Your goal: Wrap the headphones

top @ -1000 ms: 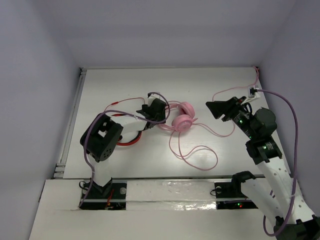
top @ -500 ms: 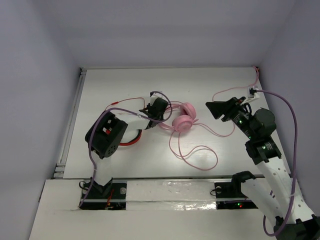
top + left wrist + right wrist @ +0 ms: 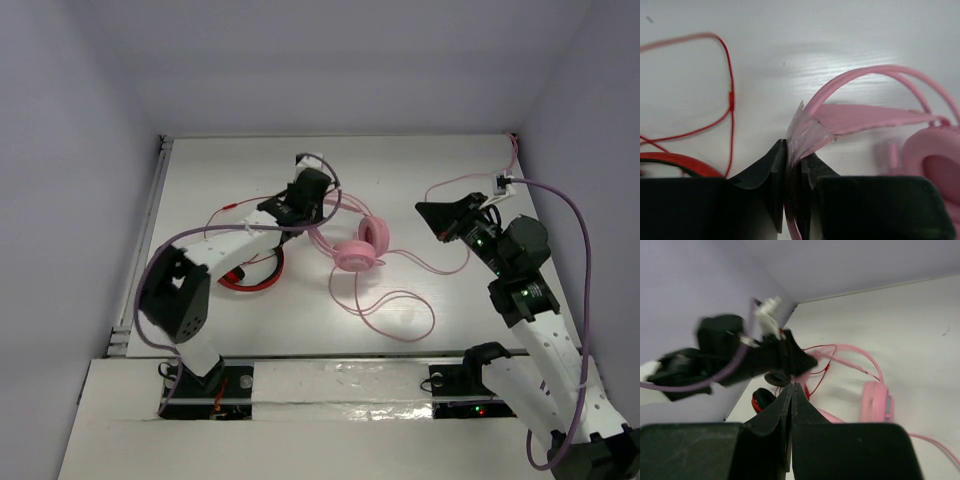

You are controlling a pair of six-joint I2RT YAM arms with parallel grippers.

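Two claws flank the headphones [image 3: 358, 250] lying mid-tabletop [image 3: 230, 160]. The left claw [image 3: 792, 152], just left of the ear cups, is clamped on the headband [image 3: 860, 117]. The right claw [image 3: 424, 210], well right of them, has its fingers pressed together with nothing visible between. Red headphones [image 3: 245, 277] lie further left.

In the left wrist view an ear cup of the headphones [image 3: 935, 152] ran off the right edge. The red-and-black headphones [image 3: 675, 162] lay mostly hidden behind a finger of the left gripper [image 3: 794, 156]. The right wrist view showed the left arm [image 3: 735, 362] only as a blur, and whether the right gripper [image 3: 791, 390] pinched the pink cable [image 3: 433, 322] could not be told.
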